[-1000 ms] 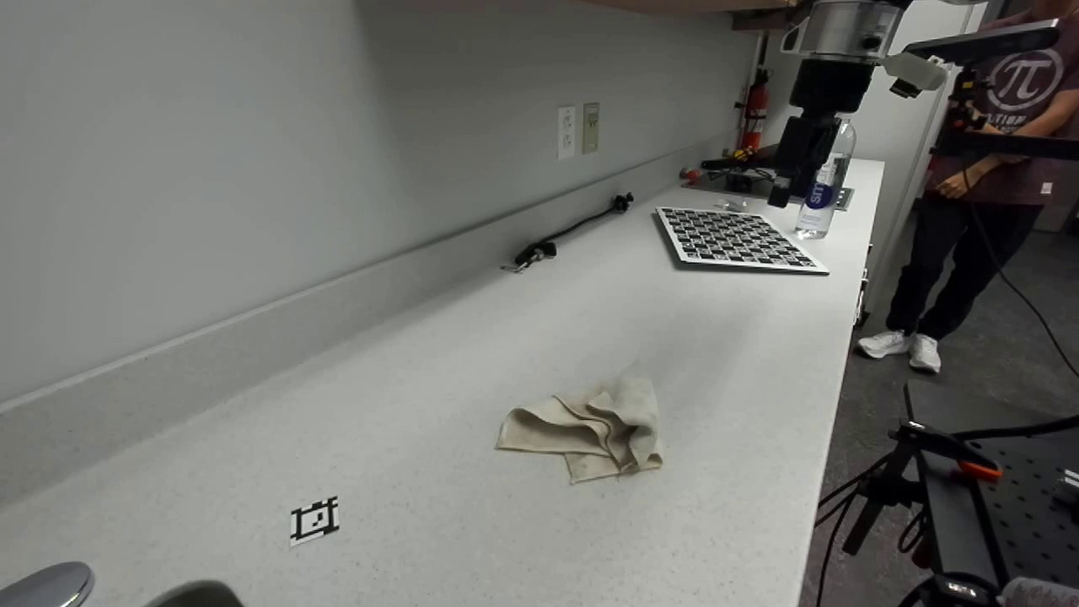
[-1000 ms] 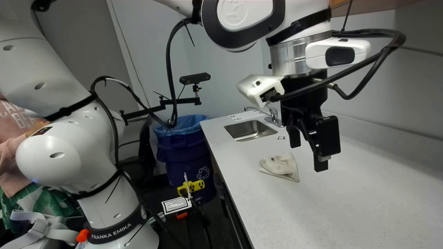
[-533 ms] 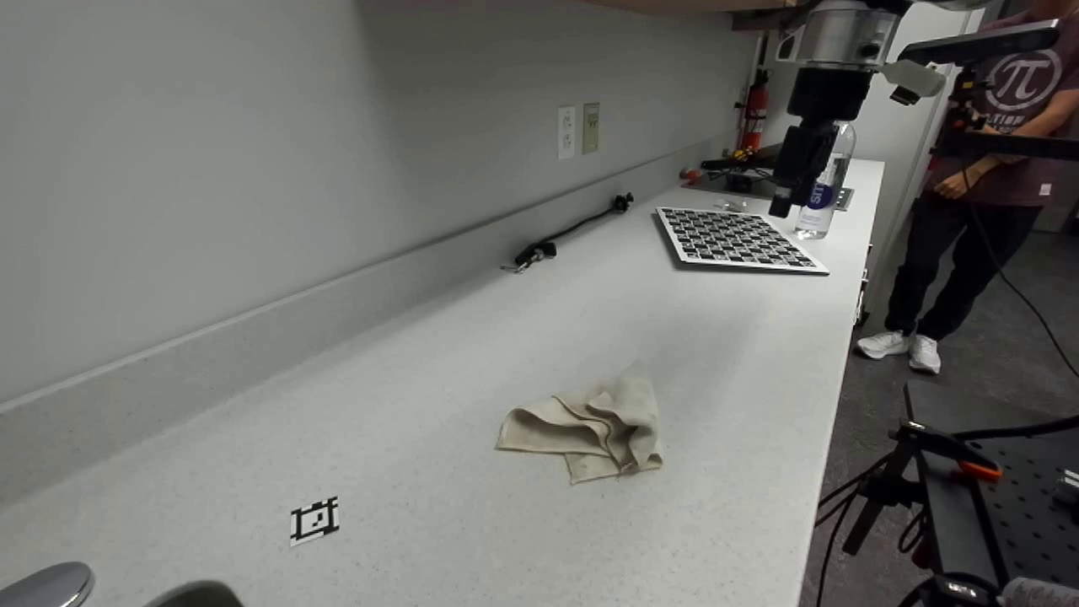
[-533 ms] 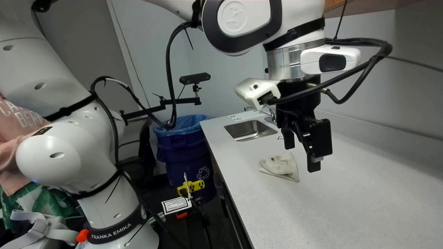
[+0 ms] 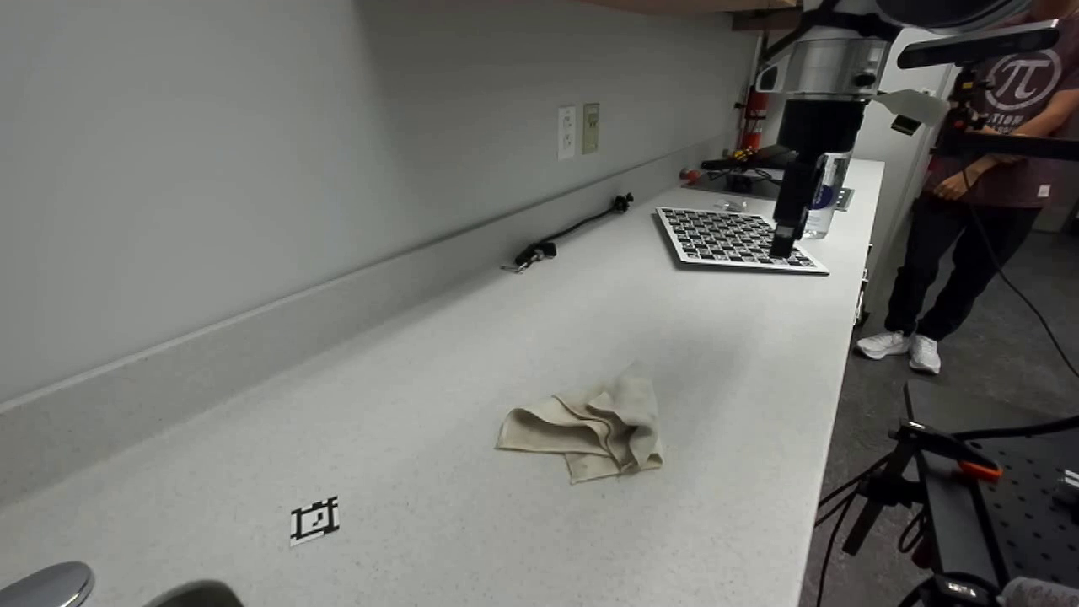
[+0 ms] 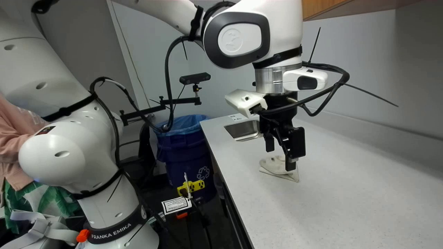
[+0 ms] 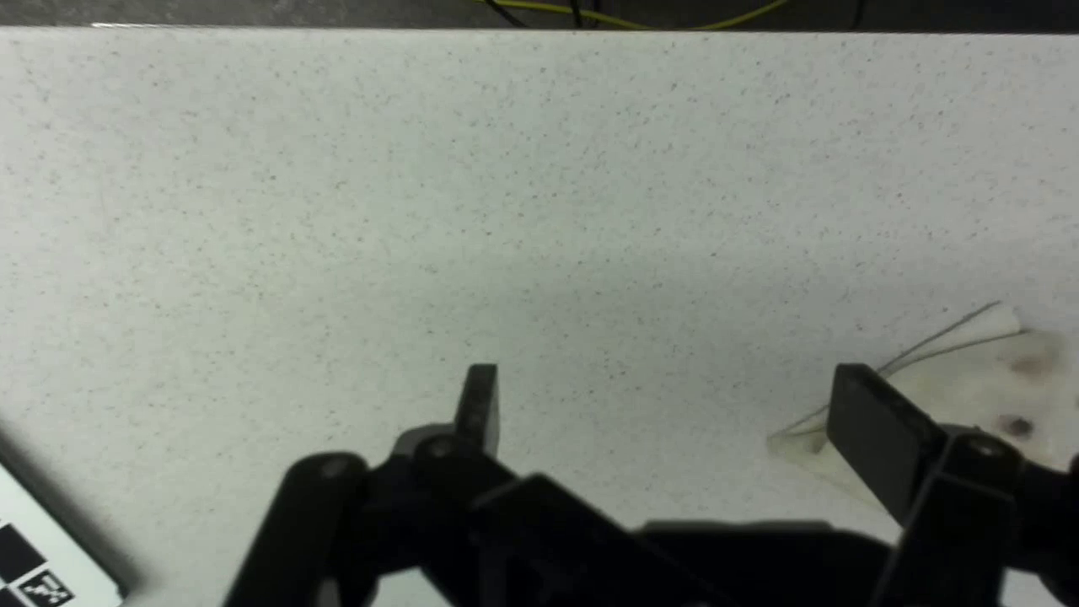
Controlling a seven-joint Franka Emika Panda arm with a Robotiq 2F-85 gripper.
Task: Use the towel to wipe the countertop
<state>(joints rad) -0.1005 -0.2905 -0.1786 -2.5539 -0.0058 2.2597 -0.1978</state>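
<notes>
A crumpled beige towel [image 5: 590,426] lies on the white speckled countertop [image 5: 421,514]. It also shows in an exterior view [image 6: 275,169], partly hidden behind a finger. In the wrist view the towel [image 7: 961,388] is at the right edge, with stains on it, partly covered by the right finger. My black gripper [image 6: 280,158] is above the countertop, apart from the towel. In the wrist view the gripper [image 7: 666,384] is wide open, with only bare countertop [image 7: 523,211] between its fingers. The gripper [image 5: 784,244] also shows at the far end in an exterior view.
A checkered board [image 5: 729,239] lies farther along the counter, its corner [image 7: 42,539] at lower left in the wrist view. A water bottle [image 5: 818,223] stands beside it. A black cable [image 5: 573,228] lies along the wall. A sink [image 6: 244,130] and a wooden cabinet [image 6: 328,8] also show.
My arm has moved lower and towards the towel, leftward in the exterior view that shows the arm's base. The gripper stays open. The towel has not moved.
</notes>
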